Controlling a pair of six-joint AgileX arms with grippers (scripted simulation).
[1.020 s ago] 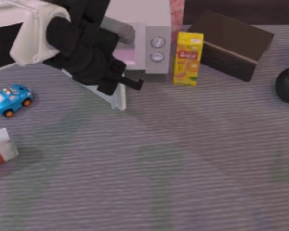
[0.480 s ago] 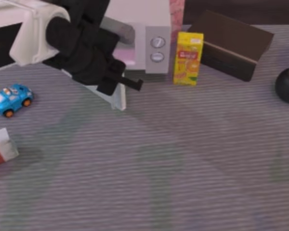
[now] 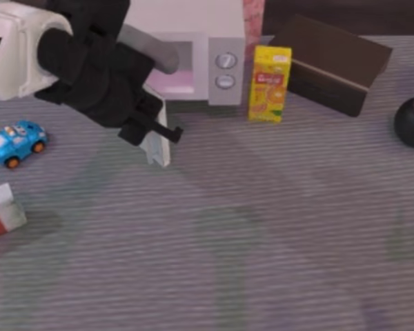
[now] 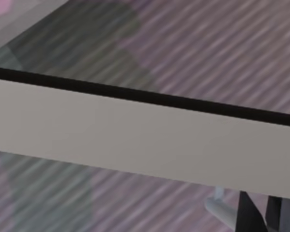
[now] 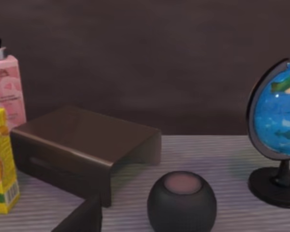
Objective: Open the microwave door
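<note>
Your table (image 3: 262, 241) has a grey striped cloth on it, and everything sits toward the far edge. The biggest thing is the microwave (image 3: 214, 27), at the back, a bit left of the middle. You can see its pale pink inside and two round knobs (image 3: 225, 71) on the front panel. The microwave door (image 3: 159, 141) is swung out toward you, so it is open wide and you see it edge-on.

Your left arm (image 3: 27, 48) reaches in from the top left, big and white, with black parts. The left gripper (image 3: 167, 131) is right at the free edge of the door, touching it. In the left wrist view the door's pale edge (image 4: 145, 140) fills the frame, with one dark finger (image 4: 251, 215) showing past it — you cannot tell if the fingers are squeezing it or not.

Right of the microwave stands a brown box (image 3: 334, 65). Between them is a yellow juice carton (image 3: 269, 83), just beside the knob panel. A pink bottle (image 5: 7, 89) stands behind the carton. A dark round speaker (image 3: 410, 122) sits at the right side, and a globe (image 5: 278, 140) stands near it in the right wrist view.

On the left you have a little blue toy car (image 3: 15, 143), and a red and white carton (image 3: 3, 210) nearer to you.

Your right arm is parked out of the top view — its gripper does not show.
</note>
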